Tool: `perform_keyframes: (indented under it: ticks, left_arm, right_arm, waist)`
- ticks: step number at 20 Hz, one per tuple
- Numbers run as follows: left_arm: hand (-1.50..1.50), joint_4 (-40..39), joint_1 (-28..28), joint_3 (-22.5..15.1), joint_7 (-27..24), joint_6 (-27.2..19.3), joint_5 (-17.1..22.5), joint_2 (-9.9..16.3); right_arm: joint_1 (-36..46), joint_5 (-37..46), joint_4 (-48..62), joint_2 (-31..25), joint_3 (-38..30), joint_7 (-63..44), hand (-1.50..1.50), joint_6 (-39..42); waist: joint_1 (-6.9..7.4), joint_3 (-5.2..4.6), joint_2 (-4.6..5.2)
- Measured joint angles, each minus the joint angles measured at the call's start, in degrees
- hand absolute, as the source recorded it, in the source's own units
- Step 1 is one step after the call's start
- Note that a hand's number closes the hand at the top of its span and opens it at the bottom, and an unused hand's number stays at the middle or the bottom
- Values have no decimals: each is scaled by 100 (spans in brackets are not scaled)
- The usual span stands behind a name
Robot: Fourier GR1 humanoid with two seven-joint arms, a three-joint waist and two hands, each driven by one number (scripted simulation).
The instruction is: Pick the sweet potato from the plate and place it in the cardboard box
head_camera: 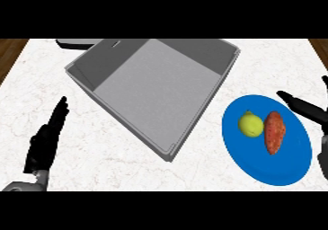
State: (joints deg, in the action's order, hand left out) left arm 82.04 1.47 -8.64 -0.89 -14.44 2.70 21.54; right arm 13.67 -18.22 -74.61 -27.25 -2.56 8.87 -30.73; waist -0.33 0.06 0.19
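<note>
So the sweet potato (274,132) lay on the blue plate (279,173), right beside a lemon (251,123). My right robot hand (312,112) hovered open and empty just past the plate. I figured I'd approach from the right, away from the lemon.

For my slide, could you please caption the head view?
Sweet potato and lemon on blue plate beside grey box; right robot hand open nearby.
</note>
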Motion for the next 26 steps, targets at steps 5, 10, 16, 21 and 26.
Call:
perform_keyframes:
  ticks: [5, 10, 16, 21, 26]
  left_arm:
    - [0, 156, 45, 28, 301, 40, -126, -29]
    - [0, 323, -45, 37, 416, 38, -178, 32]
    - [0, 419, -132, 29, 423, 33, -221, 28]
    - [0, 465, -109, -5, 498, 32, -281, -53]
    - [0, 379, -74, 187, 448, 222, -243, -16]
  right_arm:
    - [-320, 389, 50, -304, 70, -59, -150, 183]
    - [-614, 898, -44, -1472, 507, -919, -150, 938]
    - [-685, 965, -461, -2697, 1078, -2209, -150, 2507]
    - [-471, 860, -987, -2935, 1529, -3326, -150, 3411]
    - [-275, 1060, -1364, -2597, 1791, -4326, -150, 3648]
  waist:
    - [17, -5, -17]
    - [18, -17, -36]
    - [54, -28, -38]
    - [72, -20, -27]
    - [64, -14, -22]
